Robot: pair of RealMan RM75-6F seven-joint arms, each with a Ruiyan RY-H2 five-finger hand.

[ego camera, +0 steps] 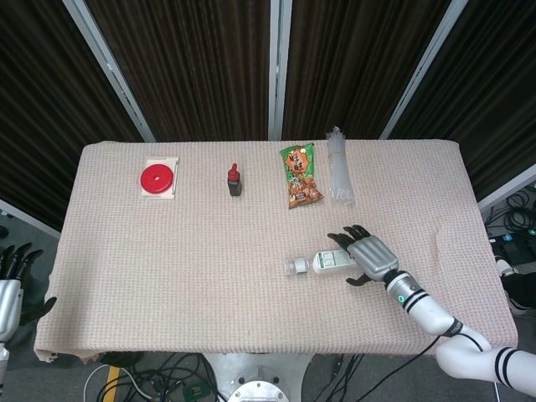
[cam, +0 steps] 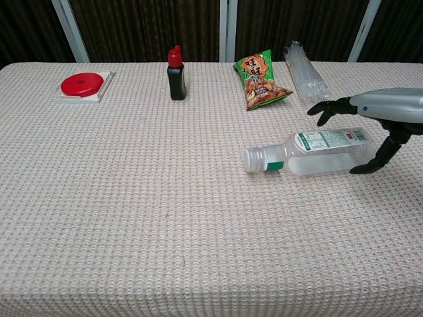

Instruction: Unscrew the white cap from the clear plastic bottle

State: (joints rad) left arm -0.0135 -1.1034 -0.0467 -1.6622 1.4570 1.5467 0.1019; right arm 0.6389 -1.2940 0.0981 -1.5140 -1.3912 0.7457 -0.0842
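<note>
A: From the head view, where is the bottle (ego camera: 335, 260)?
B: Lying on its side on the tabletop (ego camera: 167, 251), right of centre, with its cap (ego camera: 293, 267) on and pointing left. The right hand (ego camera: 366, 254) hovers over the bottle's base end, fingers spread and holding nothing.
A: And the left hand (ego camera: 12, 281)?
B: Off the left edge of the tabletop, low, fingers apart, holding nothing.
A: What else lies there?
B: Along the far side: a red disc (ego camera: 157, 177) on a white card, a small dark bottle (ego camera: 234, 181) with a red top, a green snack bag (ego camera: 300, 175), and a clear packet (ego camera: 337, 167).
A: Now the chest view?
B: The bottle (cam: 317, 153) lies with the cap (cam: 254, 159) toward the left. The right hand (cam: 370, 122) arches above its base end, fingers over the far side, thumb down near the base; I cannot tell whether it touches. The left hand does not show here.
</note>
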